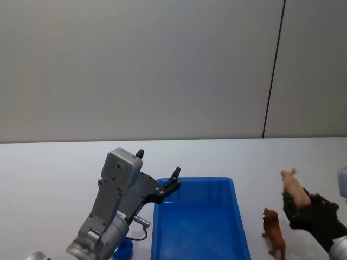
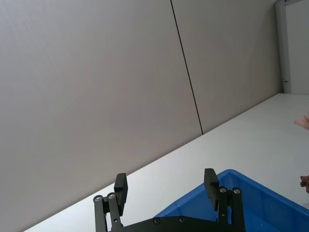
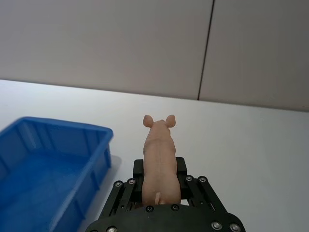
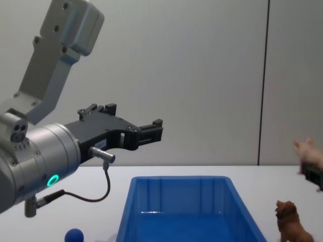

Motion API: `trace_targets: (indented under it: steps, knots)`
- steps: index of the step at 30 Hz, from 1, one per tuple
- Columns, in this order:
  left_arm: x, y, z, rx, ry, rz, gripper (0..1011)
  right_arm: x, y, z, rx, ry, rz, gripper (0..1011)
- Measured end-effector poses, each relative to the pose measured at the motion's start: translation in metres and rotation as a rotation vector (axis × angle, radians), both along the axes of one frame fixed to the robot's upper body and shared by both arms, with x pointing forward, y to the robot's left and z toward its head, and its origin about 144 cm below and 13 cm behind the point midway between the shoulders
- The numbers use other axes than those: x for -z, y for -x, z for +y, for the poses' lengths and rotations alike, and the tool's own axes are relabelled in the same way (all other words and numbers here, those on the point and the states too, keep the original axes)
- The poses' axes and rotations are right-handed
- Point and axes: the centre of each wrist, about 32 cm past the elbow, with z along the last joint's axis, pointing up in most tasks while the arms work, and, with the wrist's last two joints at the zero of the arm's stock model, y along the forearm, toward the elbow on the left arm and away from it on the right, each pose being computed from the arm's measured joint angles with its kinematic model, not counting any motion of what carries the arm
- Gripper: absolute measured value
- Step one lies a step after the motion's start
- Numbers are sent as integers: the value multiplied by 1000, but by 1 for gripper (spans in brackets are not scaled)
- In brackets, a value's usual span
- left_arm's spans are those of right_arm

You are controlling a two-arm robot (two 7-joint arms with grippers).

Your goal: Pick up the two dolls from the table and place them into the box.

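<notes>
— Blue plastic, item one: the box (image 1: 206, 179). Position?
— On the white table (image 1: 54, 162), open top up, ribbed walls showing inside. No doll can be seen in the part of its interior that is in view.
— Item two, pink doll (image 1: 293, 187)?
— Smooth, pig-like. Off the table, raised to the right of the box and clear of its right wall. The right gripper (image 1: 297, 199) has it: in the right wrist view the fingers (image 3: 181, 166) pinch the doll's flanks near the hindquarters, head pointing away from the wrist.
— Item three, brown doll (image 1: 274, 232)?
— Shaggy, lion-like. Standing upright on the table just to the right of the box, beside its right wall, below and slightly box-side of the pink one. Nothing touches it.
— Left gripper (image 1: 158, 162)?
— Hanging in the air over the box's far left corner, fingers (image 2: 210, 176) spread wide, nothing between them.
— Sundries?
— One small blue ball (image 4: 74, 235) on the table, left of the box near its near corner.
</notes>
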Motion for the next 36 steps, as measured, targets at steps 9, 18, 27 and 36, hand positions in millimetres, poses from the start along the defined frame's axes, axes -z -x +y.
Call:
trace_targets:
  steps: [9,18,27,36]
  knots:
    - [0,0,0,0,0,0,1001,-16,-7,9,-107,-21,-48,369]
    - [0,0,0,0,0,0,1001,-21,-17,21,-235,-42,-36,369]
    - [0,0,0,0,0,0,1001,-15,-29,37,-369,-60,16,434]
    - [0,0,0,0,0,0,1001,-6,-38,50,-438,-69,67,751]
